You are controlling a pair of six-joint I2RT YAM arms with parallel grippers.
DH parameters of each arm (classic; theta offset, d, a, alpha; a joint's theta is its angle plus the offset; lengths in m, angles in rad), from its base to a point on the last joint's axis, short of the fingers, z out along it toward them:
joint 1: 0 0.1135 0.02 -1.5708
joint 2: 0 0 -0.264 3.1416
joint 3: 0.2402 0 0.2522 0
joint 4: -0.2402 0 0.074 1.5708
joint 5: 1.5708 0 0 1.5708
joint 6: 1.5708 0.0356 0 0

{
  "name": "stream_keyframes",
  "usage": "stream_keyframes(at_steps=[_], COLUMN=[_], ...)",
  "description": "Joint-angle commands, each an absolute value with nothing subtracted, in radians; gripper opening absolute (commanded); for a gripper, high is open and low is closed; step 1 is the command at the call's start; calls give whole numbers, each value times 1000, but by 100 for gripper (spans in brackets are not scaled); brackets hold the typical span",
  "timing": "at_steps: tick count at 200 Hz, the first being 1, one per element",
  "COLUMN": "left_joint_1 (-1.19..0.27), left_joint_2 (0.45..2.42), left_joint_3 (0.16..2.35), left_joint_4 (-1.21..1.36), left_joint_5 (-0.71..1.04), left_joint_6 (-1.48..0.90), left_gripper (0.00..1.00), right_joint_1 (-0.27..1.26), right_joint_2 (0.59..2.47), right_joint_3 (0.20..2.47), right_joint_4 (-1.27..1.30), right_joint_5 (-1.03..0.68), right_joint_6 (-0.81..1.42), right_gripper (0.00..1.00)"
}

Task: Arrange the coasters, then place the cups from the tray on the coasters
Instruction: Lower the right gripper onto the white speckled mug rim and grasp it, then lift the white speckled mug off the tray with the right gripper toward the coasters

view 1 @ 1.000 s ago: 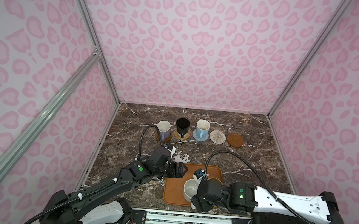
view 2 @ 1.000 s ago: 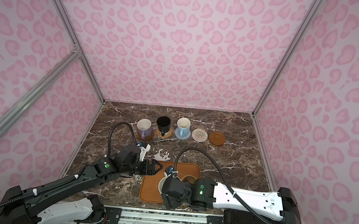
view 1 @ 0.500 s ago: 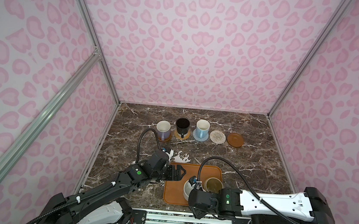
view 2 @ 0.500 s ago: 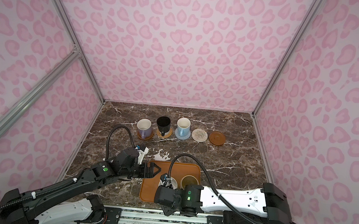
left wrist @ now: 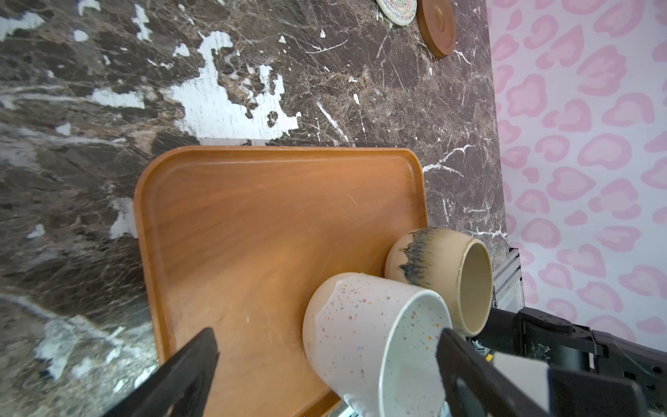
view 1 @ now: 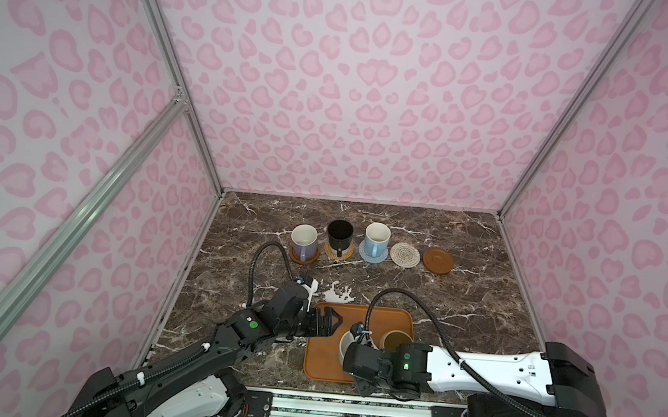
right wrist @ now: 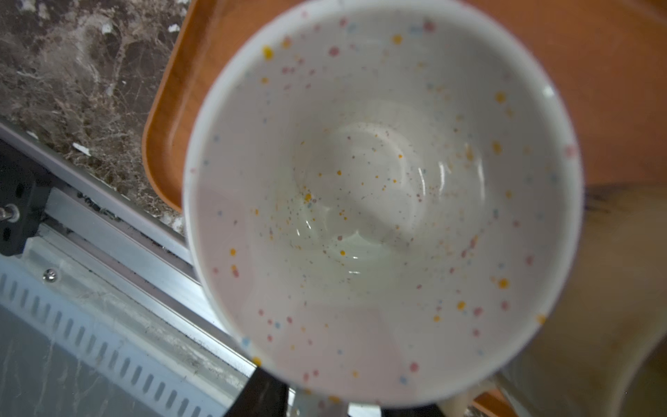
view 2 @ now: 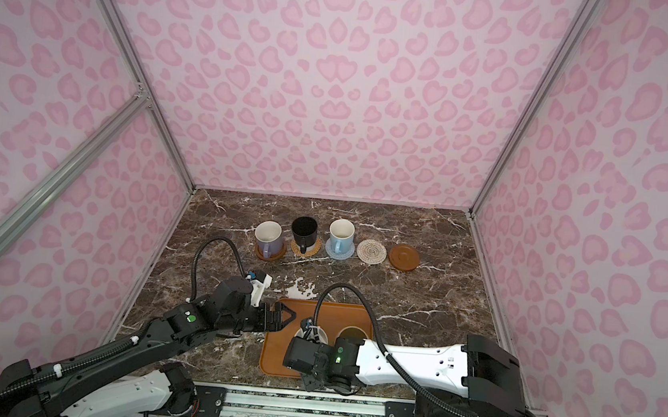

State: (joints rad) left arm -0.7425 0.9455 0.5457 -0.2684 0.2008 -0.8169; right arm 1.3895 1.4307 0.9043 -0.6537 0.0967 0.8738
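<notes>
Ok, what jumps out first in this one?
The back row: lavender mug, black mug and light blue mug stand on coasters, while the cream coaster and brown coaster beside them lie bare. Near the front, the speckled mug and beige mug are on the orange tray, with the left gripper open over it.

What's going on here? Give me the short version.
The lavender mug, black mug and light blue mug already stand on coasters at the back; the cream coaster and brown coaster are bare. The speckled mug and beige mug sit on the tray. The right gripper is at the speckled mug, grip unconfirmed; the left gripper hovers open nearby.
</notes>
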Motion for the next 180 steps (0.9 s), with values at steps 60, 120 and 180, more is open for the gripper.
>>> stream_keyframes(at_steps=[60,120,180], left_joint_1=[-693,-687,-686], left_joint_2=[888,864,847], left_joint_3=[525,519,523], left_joint_4=[-304,-321,-294], left_joint_5=[205,180,199], left_joint_6=[-801,-798,-799], left_gripper=[96,96,96], right_joint_1=[1361,1361,1352], right_joint_2=[1531,1559,1560], right_joint_3=[940,960,989], right_joint_4=[-606,-617,-643], right_joint_5=[106,175,242], right_joint_6=[810,807,789], right_gripper=[33,12,1])
